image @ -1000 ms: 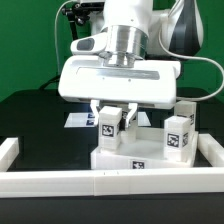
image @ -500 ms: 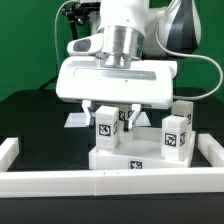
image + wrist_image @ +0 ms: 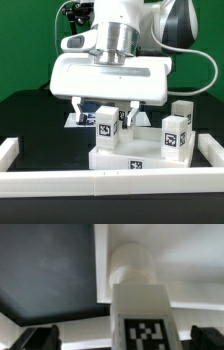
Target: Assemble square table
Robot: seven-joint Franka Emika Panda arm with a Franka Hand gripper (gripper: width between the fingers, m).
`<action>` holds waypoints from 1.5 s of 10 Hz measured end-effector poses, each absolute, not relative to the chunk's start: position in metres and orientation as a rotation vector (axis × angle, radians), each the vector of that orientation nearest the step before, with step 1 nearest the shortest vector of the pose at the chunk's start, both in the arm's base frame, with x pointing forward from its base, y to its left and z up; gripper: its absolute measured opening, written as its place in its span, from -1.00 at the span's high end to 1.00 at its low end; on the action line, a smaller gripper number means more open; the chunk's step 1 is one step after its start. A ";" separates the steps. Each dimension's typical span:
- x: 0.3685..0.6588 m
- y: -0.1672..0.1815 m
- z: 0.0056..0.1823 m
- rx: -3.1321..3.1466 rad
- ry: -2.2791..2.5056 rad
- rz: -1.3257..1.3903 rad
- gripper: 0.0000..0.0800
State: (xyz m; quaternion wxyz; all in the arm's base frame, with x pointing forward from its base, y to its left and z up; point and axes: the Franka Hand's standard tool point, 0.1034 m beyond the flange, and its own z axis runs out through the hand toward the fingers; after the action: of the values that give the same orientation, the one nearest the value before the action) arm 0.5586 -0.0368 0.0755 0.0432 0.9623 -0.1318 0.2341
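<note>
Because the leg (image 3: 107,126) now stands upright on the square slab (image 3: 135,156) with both fingers clear of its sides, the step in hand looks like the end of a fitting: the gripper (image 3: 106,113) has its jaws spread wide and holds nothing. The slab lies near the front of the scene, pressed against the near border rail (image 3: 100,180), and the leg rises from its left part in the exterior view, tag facing the camera. Three more legs show to the right: two upright on the slab's right side, one nearer (image 3: 176,136) and one farther back (image 3: 184,110), and another (image 3: 127,117) partly hidden just behind the gripper (whether it sits on the slab I cannot tell). In the wrist view the leg (image 3: 140,314) fills the middle, its round end meeting the white slab (image 3: 180,252), with the dark fingertips (image 3: 40,336) standing well apart on either side. Farther out, the marker board (image 3: 78,119) lies on the black table (image 3: 30,110) behind the gripper. I judge the next move calls for a careful turn of the open hand, kept low by the leg, so the fingers do not knock the leg askew.
</note>
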 end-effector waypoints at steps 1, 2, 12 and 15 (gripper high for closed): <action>0.560 -0.038 0.084 2.956 -0.418 0.709 -0.62; 0.561 -0.042 0.092 2.966 -0.432 0.700 -0.62; 0.563 -0.038 0.079 3.201 -0.500 -0.019 -0.62; 0.569 -0.039 0.076 3.188 -0.488 0.027 -0.62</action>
State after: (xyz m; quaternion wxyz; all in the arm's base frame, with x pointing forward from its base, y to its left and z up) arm 0.5685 -0.0393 0.0764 -0.0418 0.9876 -0.1511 0.0082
